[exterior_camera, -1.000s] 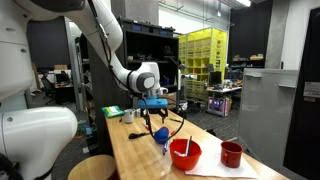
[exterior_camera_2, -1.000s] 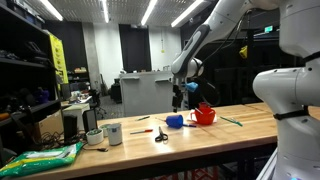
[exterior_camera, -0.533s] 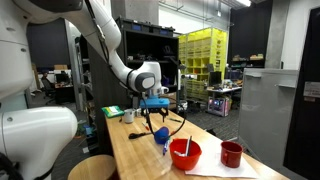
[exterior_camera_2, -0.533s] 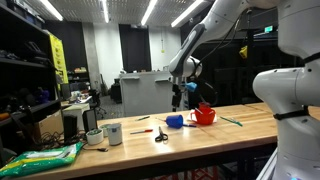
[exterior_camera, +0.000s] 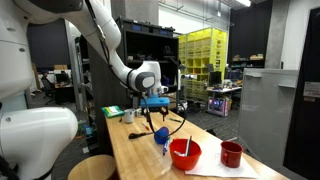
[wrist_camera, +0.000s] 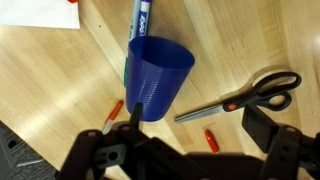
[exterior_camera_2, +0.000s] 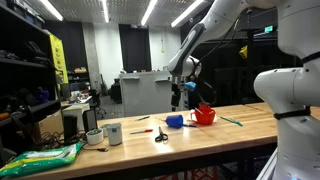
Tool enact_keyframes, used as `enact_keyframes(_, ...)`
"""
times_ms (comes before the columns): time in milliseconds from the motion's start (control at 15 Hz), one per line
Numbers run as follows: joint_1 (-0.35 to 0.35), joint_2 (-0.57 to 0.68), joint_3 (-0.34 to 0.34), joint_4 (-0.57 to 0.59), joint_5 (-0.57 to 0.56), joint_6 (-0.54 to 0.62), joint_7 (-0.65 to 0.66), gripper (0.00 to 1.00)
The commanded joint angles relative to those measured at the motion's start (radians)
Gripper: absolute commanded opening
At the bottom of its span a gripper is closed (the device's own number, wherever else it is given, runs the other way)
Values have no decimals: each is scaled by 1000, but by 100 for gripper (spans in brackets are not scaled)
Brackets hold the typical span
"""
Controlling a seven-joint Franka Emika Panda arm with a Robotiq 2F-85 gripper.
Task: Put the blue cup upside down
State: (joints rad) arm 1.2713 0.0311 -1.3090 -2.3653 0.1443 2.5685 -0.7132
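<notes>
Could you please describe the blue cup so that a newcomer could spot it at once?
On the long wooden workbench, look below the robot's open end effector, next to the black-and-orange scissors. The small solid-blue plastic cup there seems to lie on its side; it alone is blue, unlike the wide red bowl and dark red cup.

1 blue cup, 1 red cup, 1 red bowl, 1 scissors.

Robotics laboratory or workshop. A white robot arm reaches over a long wooden workbench. Behind the workbench stand tall yellow storage racks. Beyond its far edge are dark equipment shelving and a grey counter, in a black-walled hall under ceiling strip lights.
</notes>
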Motion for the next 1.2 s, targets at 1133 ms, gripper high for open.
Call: enact_keyframes(1133, -421, 447, 377, 237, 630, -171, -441, 100)
